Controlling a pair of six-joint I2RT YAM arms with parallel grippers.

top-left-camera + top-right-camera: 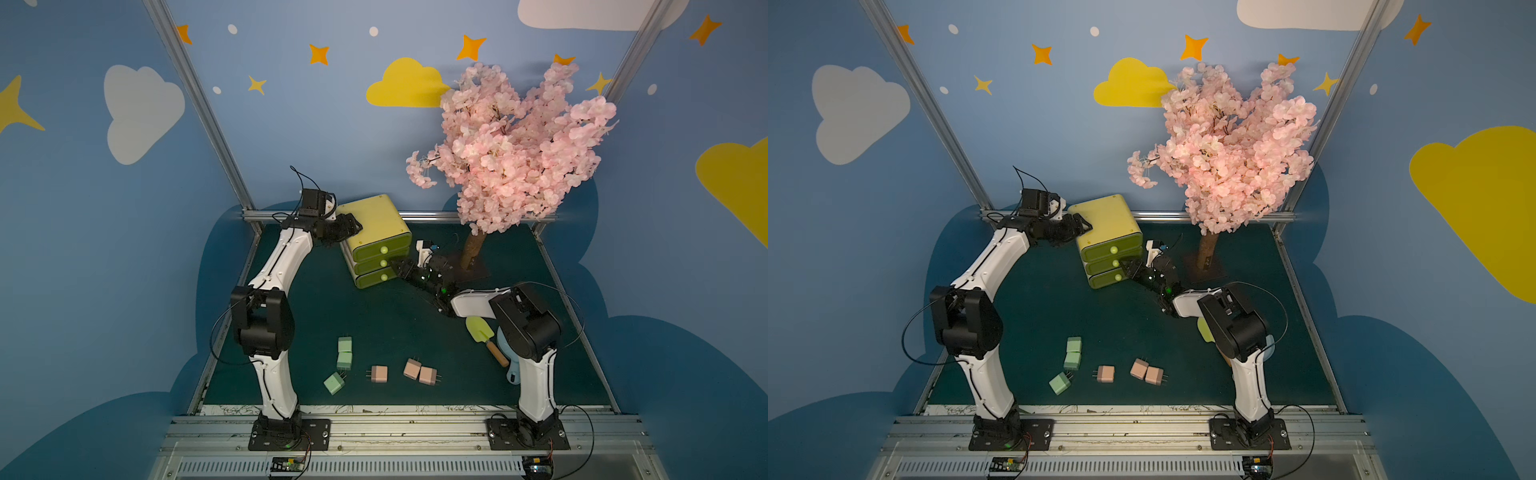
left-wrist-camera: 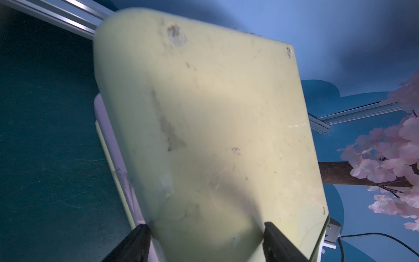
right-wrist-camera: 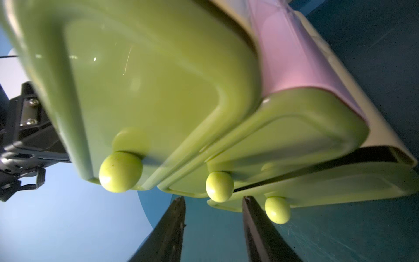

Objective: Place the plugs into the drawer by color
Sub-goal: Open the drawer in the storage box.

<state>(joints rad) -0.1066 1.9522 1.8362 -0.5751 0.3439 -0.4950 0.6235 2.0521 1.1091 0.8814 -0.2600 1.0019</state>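
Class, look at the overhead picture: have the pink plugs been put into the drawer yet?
No, three pink plugs lie out on the mat, apart from the drawer.

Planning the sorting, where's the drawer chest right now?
In both top views the drawer stands far back on the table, left of the tree, left gripper braced against its left side, right gripper at its middle knob.

Top views: high front, looking down; wrist views close on drawer (image 2: 204,113).
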